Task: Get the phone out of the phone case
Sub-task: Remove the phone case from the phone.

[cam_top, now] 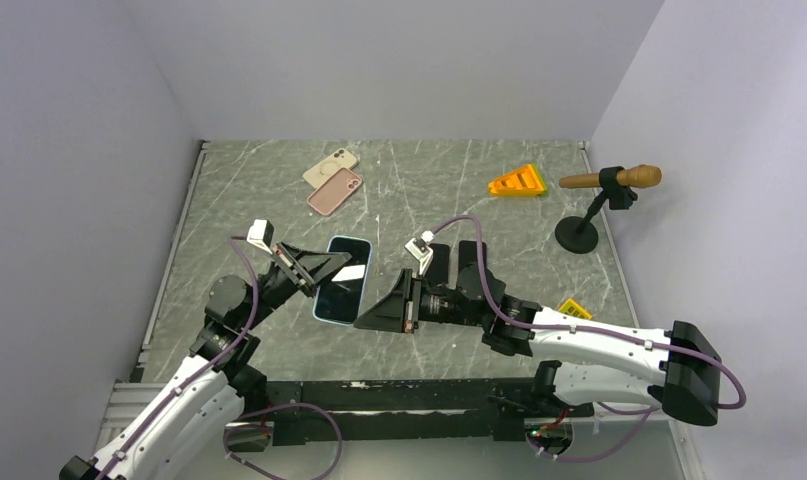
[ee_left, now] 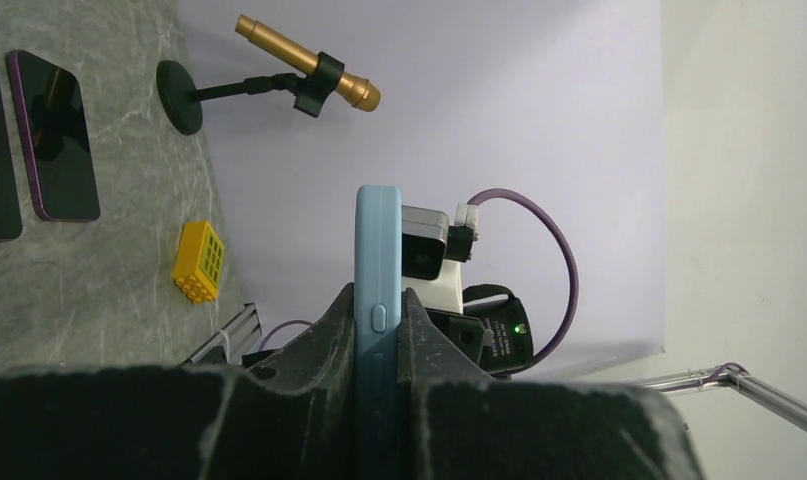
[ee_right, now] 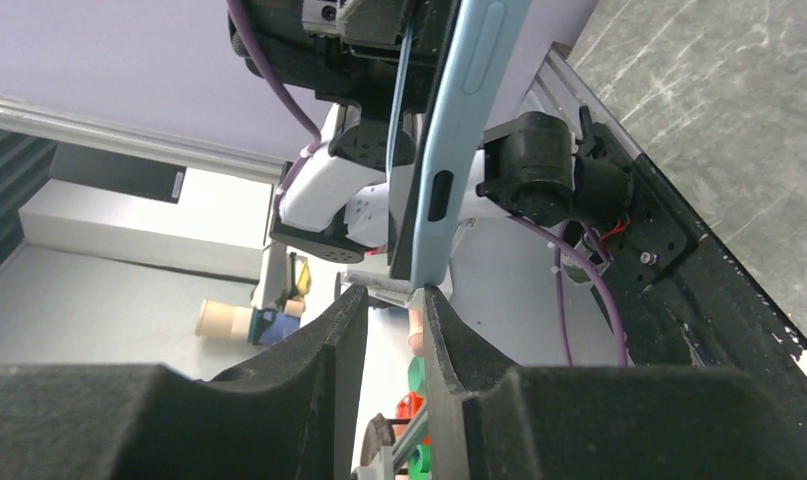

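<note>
Phone [cam_top: 341,280] in its blue case [ee_right: 459,130] is held off the table [cam_top: 429,200], between the two arms. Left gripper [ee_left: 377,335] is clenched across its flat faces, with the button edge exposed. That looks like an anchor hold so the other arm can peel. Right gripper [ee_right: 394,300] is slightly parted and grasps nothing. The case corner sits just at its tips, likely lining up on the lip.

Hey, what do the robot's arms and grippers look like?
The left arm and right arm are white shells with black joints, each trailed by a purple cable. The left gripper and right gripper are black wedges with rough, foam-like fingers. A small white camera box sits on each wrist.
</note>
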